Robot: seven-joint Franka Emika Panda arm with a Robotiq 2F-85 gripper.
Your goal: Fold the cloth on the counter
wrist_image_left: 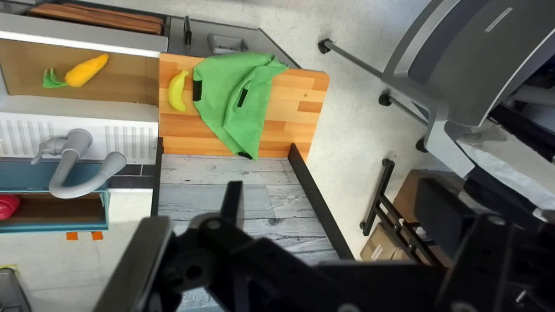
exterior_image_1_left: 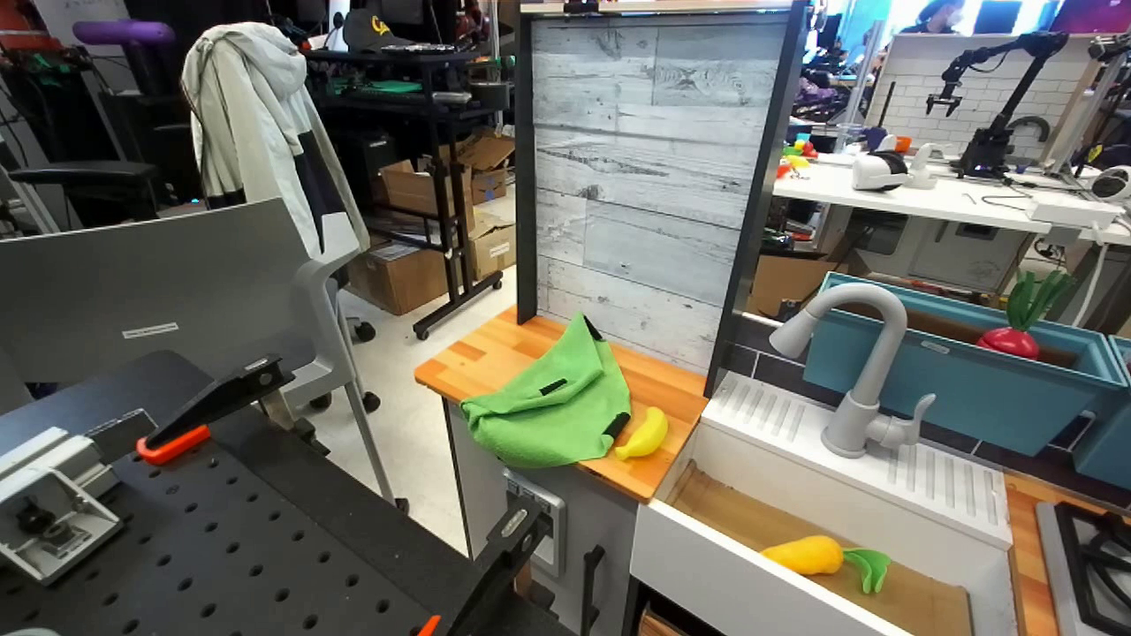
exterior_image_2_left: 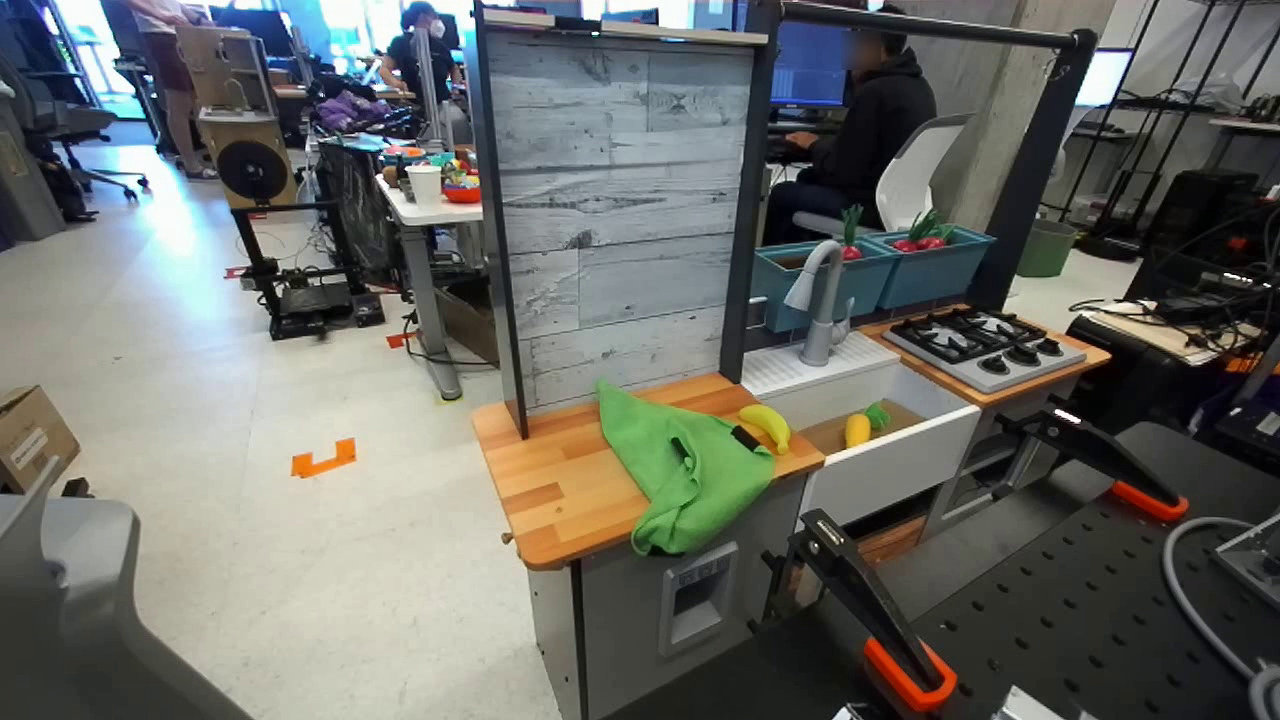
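Observation:
The green cloth (exterior_image_1_left: 565, 420) lies crumpled on the wooden counter (exterior_image_1_left: 464, 362), with a raised fold across its middle and several black patches. Part of it hangs over the counter's front edge, as an exterior view (exterior_image_2_left: 690, 500) shows. In the wrist view the cloth (wrist_image_left: 217, 95) is in the upper middle, and one pointed corner reaches the grey wood-look panel. My gripper (wrist_image_left: 331, 193) is open and empty, its fingers wide apart in the lower part of the wrist view. It is well away from the cloth, touching nothing. Neither exterior view shows the gripper.
A yellow toy banana (exterior_image_1_left: 645, 433) lies on the counter close beside the cloth. The grey panel (exterior_image_1_left: 654, 177) stands upright behind. A white sink (exterior_image_1_left: 716, 561) with a yellow toy carrot (exterior_image_1_left: 804, 555) and a grey faucet (exterior_image_1_left: 884, 340) adjoin. Clamps (exterior_image_2_left: 870, 600) sit on the black table's edge.

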